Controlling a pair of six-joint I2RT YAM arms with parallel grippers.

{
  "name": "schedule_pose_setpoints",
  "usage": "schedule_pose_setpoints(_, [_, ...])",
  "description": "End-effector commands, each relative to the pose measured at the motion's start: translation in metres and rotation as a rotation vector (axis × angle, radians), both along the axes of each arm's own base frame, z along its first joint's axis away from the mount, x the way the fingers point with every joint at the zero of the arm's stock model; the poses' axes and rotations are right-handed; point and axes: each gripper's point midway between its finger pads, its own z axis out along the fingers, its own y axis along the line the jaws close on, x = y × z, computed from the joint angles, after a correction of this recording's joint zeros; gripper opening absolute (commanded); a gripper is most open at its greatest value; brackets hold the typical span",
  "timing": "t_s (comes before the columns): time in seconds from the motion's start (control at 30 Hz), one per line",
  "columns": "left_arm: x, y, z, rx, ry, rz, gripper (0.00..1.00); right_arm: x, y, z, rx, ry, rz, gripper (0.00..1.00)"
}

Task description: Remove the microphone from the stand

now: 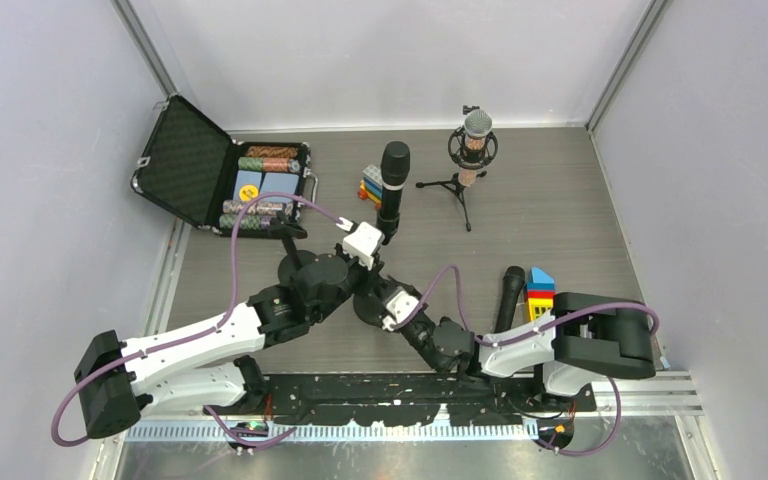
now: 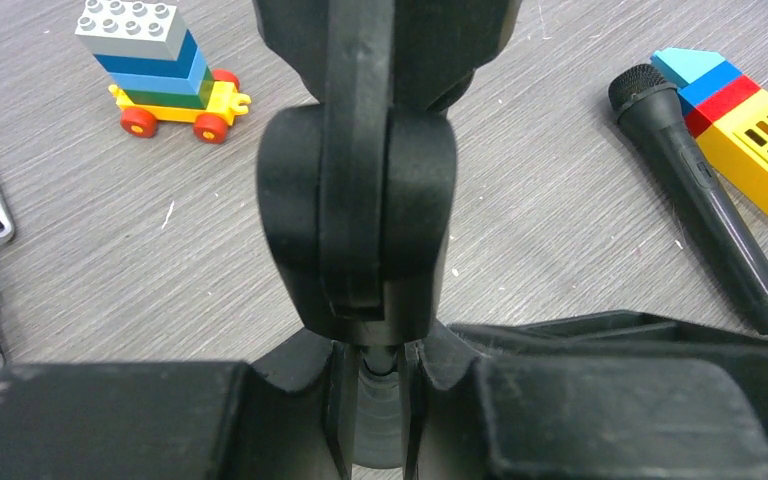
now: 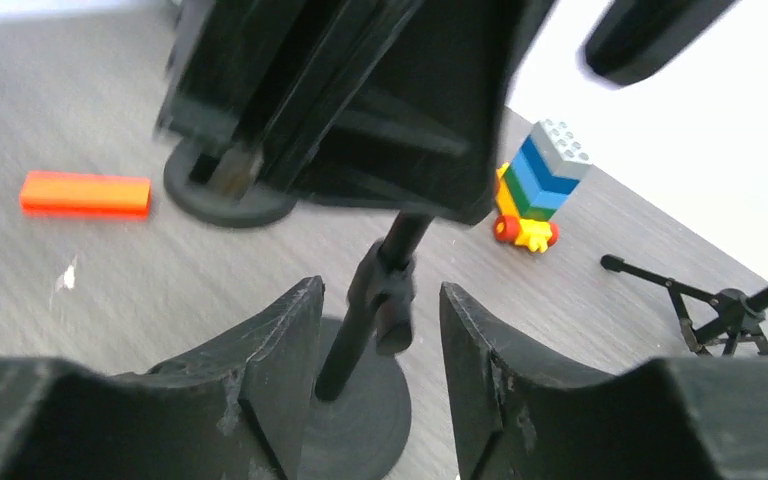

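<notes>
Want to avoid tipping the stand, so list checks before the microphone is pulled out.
1. Right hand straddles stand pole: ok.
2. Right hand clamped on pole: not ok, open and clear of it.
3. Left hand at the upright black microphone: ok.
4. Left hand's grip on microphone: ok, fingers shut on the black part there.
5. Stand base flat on table: ok.

no text, brand, number or sign can be read in any view. the case [image 1: 185, 160] at ten o'clock holds a round yellow sticker [image 1: 249, 192], but its print is too small to make out.
</notes>
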Motion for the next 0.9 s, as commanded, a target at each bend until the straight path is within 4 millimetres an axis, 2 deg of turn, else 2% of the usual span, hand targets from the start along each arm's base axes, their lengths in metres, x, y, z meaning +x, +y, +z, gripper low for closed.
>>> schedule_pose_setpoints(0.0, [0.007, 0.007, 0.023, -0.005, -0.056, 0.034, 0.00, 0.017, -0.017, 0.076, 0.438, 0.066, -0.196, 0.54])
schedule_pose_setpoints(0.03, [0.007, 0.007, 0.022, -0.005, -0.056, 0.035, 0.00, 0.019, -0.021, 0.086, 0.504, 0.091, -0.226, 0.54])
schedule_pose_setpoints(0.17, [0.007, 0.009, 0.023, -0.013, -0.056, 0.045, 0.00, 0.027, -0.054, 0.093, 0.774, 0.233, -0.397, 0.54])
schedule_pose_setpoints(0.3, [0.008, 0.011, 0.021, -0.013, -0.057, 0.053, 0.00, 0.029, -0.089, 0.084, 1.082, 0.367, -0.543, 0.47])
schedule_pose_setpoints(0.37, [0.007, 0.012, 0.022, -0.014, -0.058, 0.055, 0.00, 0.028, -0.097, 0.078, 1.228, 0.419, -0.543, 0.45])
schedule_pose_setpoints(0.4, [0.008, 0.012, 0.021, -0.013, -0.057, 0.056, 0.00, 0.027, -0.100, 0.073, 1.243, 0.428, -0.535, 0.45])
schedule_pose_setpoints(0.47, [0.008, 0.012, 0.020, -0.015, -0.056, 0.057, 0.00, 0.025, -0.103, 0.069, 1.368, 0.479, -0.496, 0.44])
schedule_pose_setpoints(0.5, [0.008, 0.012, 0.020, -0.016, -0.054, 0.059, 0.00, 0.025, -0.102, 0.070, 1.486, 0.526, -0.457, 0.42])
schedule_pose_setpoints(0.57, [0.008, 0.012, 0.020, -0.018, -0.055, 0.060, 0.00, 0.023, -0.100, 0.066, 1.612, 0.590, -0.408, 0.34])
schedule_pose_setpoints(0.63, [0.008, 0.012, 0.020, -0.017, -0.055, 0.063, 0.00, 0.022, -0.094, 0.064, 1.678, 0.642, -0.378, 0.37])
schedule_pose_setpoints(0.67, [0.009, 0.012, 0.019, -0.017, -0.056, 0.065, 0.00, 0.023, -0.089, 0.069, 1.702, 0.661, -0.364, 0.37])
schedule_pose_setpoints(0.7, [0.009, 0.013, 0.020, -0.018, -0.057, 0.067, 0.00, 0.022, -0.082, 0.065, 1.695, 0.693, -0.358, 0.39])
schedule_pose_setpoints(0.73, [0.008, 0.013, 0.020, -0.018, -0.057, 0.067, 0.00, 0.022, -0.077, 0.077, 1.724, 0.714, -0.338, 0.40])
schedule_pose_setpoints(0.77, [0.008, 0.013, 0.019, -0.017, -0.057, 0.068, 0.00, 0.021, -0.071, 0.069, 1.672, 0.735, -0.361, 0.41])
schedule_pose_setpoints(0.8, [0.008, 0.014, 0.020, -0.018, -0.058, 0.068, 0.00, 0.022, -0.067, 0.084, 1.696, 0.752, -0.352, 0.42])
schedule_pose_setpoints(0.83, [0.008, 0.014, 0.020, -0.018, -0.059, 0.069, 0.00, 0.021, -0.065, 0.072, 1.636, 0.766, -0.395, 0.45])
schedule_pose_setpoints(0.87, [0.008, 0.015, 0.020, -0.020, -0.059, 0.071, 0.00, 0.021, -0.065, 0.088, 1.666, 0.783, -0.392, 0.48])
